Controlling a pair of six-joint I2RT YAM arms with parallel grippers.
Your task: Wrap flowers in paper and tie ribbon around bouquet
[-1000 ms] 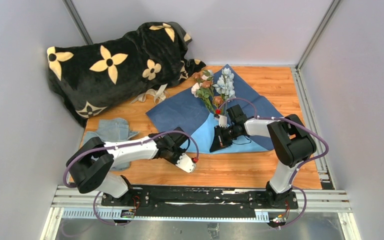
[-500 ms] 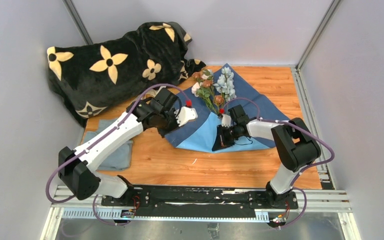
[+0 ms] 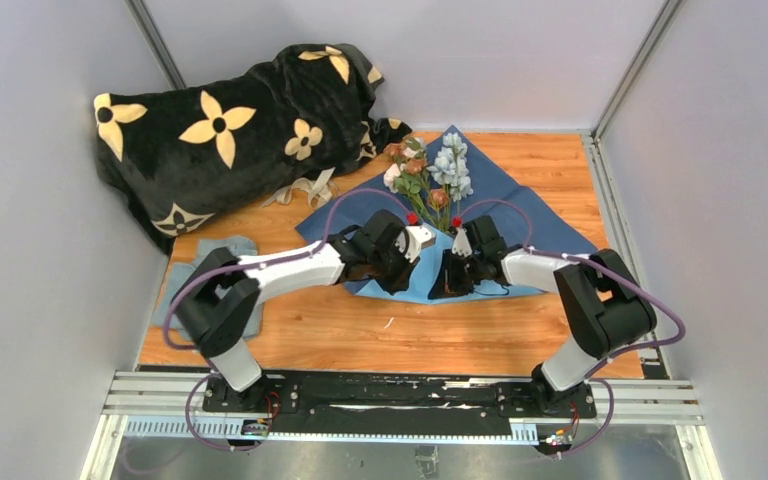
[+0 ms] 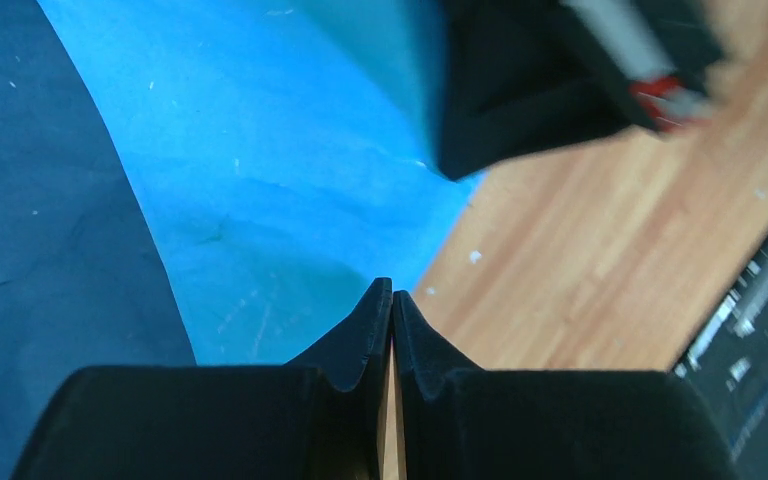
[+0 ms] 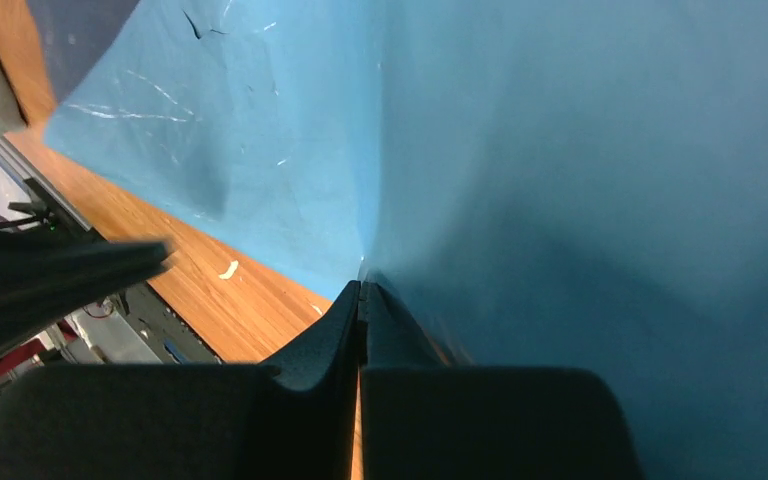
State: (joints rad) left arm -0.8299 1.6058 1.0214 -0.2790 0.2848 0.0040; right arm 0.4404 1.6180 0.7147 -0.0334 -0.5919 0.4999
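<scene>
CHANGE: we see left gripper [image 4: 392,290] swung from the desk's [image 3: 360,335] near edge to the near fold of the paper [image 3: 525,215], fingertips together, empty | right gripper [image 5: 362,285] clenched on that fold | flowers [image 3: 430,175] on paper, far-centre desk | we judge wrapping underway.

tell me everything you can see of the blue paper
Large thin paper sheet, dark blue on one face, lighter blue on the other. It lies as a diamond on the wooden table, near edge folded up showing light blue. The mixed artificial flowers lie on its far half; the right gripper pinches the fold.
</scene>
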